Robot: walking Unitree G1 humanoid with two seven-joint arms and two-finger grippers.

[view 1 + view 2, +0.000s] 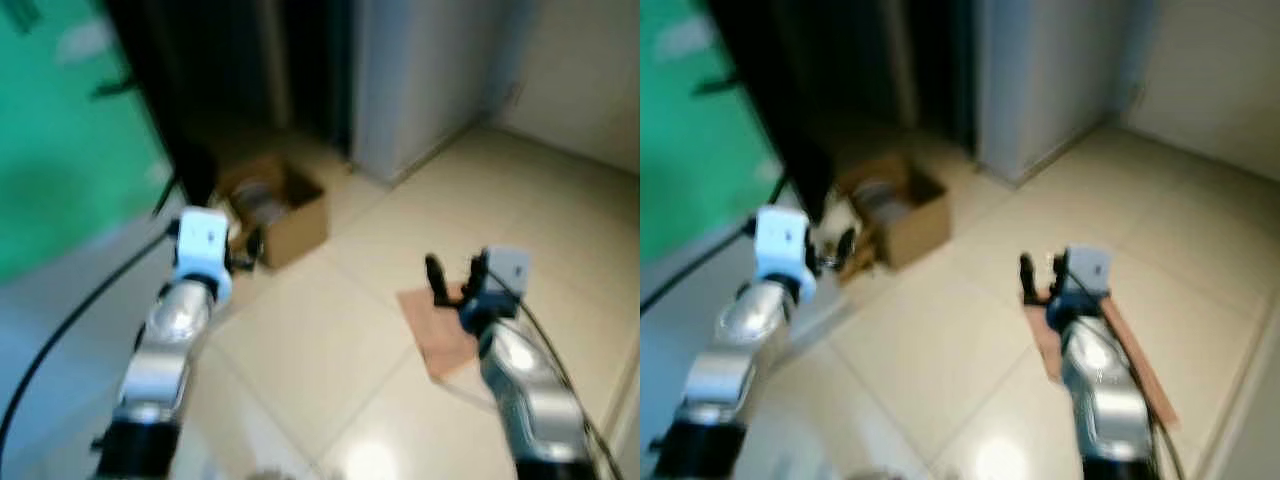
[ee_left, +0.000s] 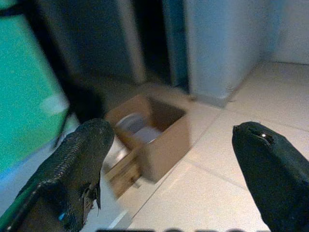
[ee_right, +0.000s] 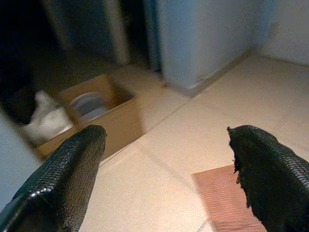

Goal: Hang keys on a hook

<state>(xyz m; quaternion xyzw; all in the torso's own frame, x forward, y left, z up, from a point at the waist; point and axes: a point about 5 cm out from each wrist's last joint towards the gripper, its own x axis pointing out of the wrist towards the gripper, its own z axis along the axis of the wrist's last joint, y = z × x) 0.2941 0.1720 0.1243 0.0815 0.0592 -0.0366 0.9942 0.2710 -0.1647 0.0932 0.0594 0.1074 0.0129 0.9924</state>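
Note:
The head views are blurred. My left gripper (image 1: 247,246) is held out in front at the left, near a cardboard box (image 1: 288,212) on the floor. Its fingers (image 2: 72,159) are open with nothing between them. My right gripper (image 1: 456,274) is held out at the right, above a brown mat (image 1: 440,335) on the tiles. The right fingers (image 3: 63,169) also stand wide open and empty.
The open box (image 2: 154,130) holds a pale round object and sits by a dark doorway (image 1: 250,70). A green surface (image 1: 60,150) rises at the left and a grey wall corner (image 1: 420,80) stands ahead. A black cable (image 1: 70,320) runs along my left arm. Beige floor tiles (image 1: 330,340) spread in front.

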